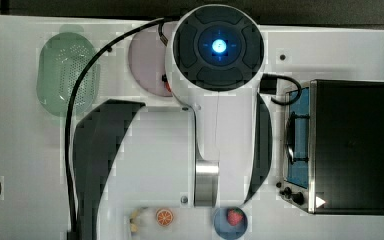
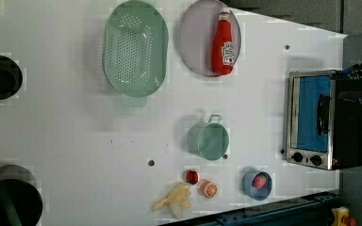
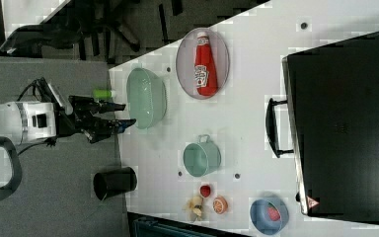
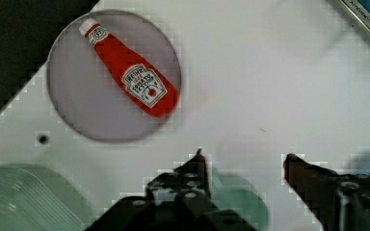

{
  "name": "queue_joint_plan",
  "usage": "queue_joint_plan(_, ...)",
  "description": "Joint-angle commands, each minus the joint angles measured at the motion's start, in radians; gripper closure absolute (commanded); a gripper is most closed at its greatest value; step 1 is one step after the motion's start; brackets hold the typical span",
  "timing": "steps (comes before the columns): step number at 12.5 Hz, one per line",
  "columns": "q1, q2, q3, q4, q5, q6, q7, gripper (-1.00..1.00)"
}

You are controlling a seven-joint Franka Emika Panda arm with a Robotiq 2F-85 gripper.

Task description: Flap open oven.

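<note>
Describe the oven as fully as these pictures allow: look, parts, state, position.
The oven is a black box-shaped toaster oven with a silver front frame. Its blue-tinted glass door is shut and carries a dark bar handle; black knobs sit beside the door. A small warning sticker marks its top. It stands on the white table at the left view's right edge. Nothing touches it but the table; its front faces the green cup.
</note>
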State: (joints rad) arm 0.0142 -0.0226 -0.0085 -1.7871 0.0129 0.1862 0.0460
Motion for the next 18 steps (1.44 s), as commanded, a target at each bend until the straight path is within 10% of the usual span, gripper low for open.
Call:
queue_joint_plan(1,-0.030,-0.289,-0.013,-0.122,-0.039,-0.207,-0.065,-0.59)
queue_joint_plan(3,-0.030,-0.289,-0.013,-0.122,-0.039,-0.207,-0.065,-1.00)
queue_joint_plan(6,-0.030,-0.289,-0.013,-0.122,-0.039,-0.207,-0.065,-1.00)
queue_joint_plan(13,-0.033,-0.287,-0.022,-0.143,-0.040,-0.207,-0.068,0.56)
queue_joint_plan(18,-0.041,-0.257,-0.077,-0.227,-0.044,-0.160,-0.234,0.65)
